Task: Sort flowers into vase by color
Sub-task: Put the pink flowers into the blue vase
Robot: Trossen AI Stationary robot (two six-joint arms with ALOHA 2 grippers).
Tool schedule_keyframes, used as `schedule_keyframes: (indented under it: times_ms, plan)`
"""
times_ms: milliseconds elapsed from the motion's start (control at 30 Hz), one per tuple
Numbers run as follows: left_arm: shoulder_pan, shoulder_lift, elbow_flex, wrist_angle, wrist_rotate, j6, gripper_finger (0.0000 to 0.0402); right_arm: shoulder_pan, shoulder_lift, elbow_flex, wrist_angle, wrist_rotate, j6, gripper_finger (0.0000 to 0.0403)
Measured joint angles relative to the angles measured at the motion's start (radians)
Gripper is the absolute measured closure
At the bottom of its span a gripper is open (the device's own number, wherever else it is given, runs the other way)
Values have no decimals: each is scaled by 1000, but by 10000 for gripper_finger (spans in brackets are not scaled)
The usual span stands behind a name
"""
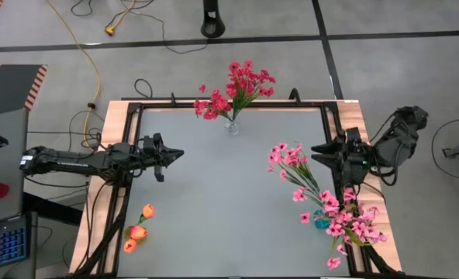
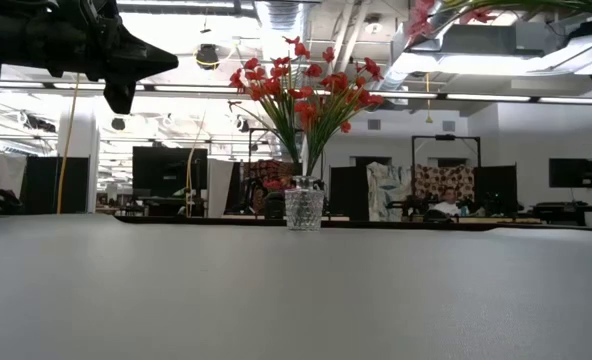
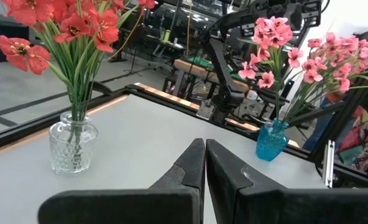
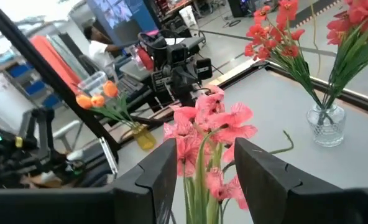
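Deep red flowers (image 1: 237, 89) stand in a clear glass vase (image 1: 231, 124) at the table's far middle. Pink flowers (image 1: 353, 225) fill a blue vase (image 3: 271, 142) at the near right. Orange buds (image 1: 139, 229) stand in a yellow vase (image 4: 142, 137) at the near left. My right gripper (image 4: 206, 146) is over the table's right side, pointing left and part open by a tall pink spray (image 1: 290, 159). My left gripper (image 3: 205, 146) hangs shut and level over the table's left side (image 1: 179, 153), with nothing in it. My right gripper has nothing between its two fingers. The spray's stems run roughly upright, and some blooms (image 4: 215, 121) stick out past the fingertips toward the table's left. The spray stands in the blue vase.
A black rail frame (image 1: 136, 108) edges the table on its left, far and right sides. The grey tabletop (image 1: 222, 201) lies bare between the three vases. A person (image 4: 100, 37) works at a screen in the room beyond.
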Motion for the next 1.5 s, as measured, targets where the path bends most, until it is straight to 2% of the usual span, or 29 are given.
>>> schedule_keyframes:
  times_ms: [167,533,767,933,1367,1500]
  plan:
    - [0,0,0,0,0,0,401,-96,9,1,-21,-83,-34,216]
    - [0,0,0,-1,0,0,401,-261,9,1,-48,-398,-4,217]
    - [0,0,0,-1,0,0,401,-327,42,1,-177,-495,95,217]
    - [0,0,0,-2,0,0,401,-348,60,1,-173,-580,101,217]
    - [0,0,0,-8,0,0,401,-349,69,1,-172,-607,90,217]
    - [0,0,0,-8,0,0,401,-349,79,1,-175,-605,74,232]
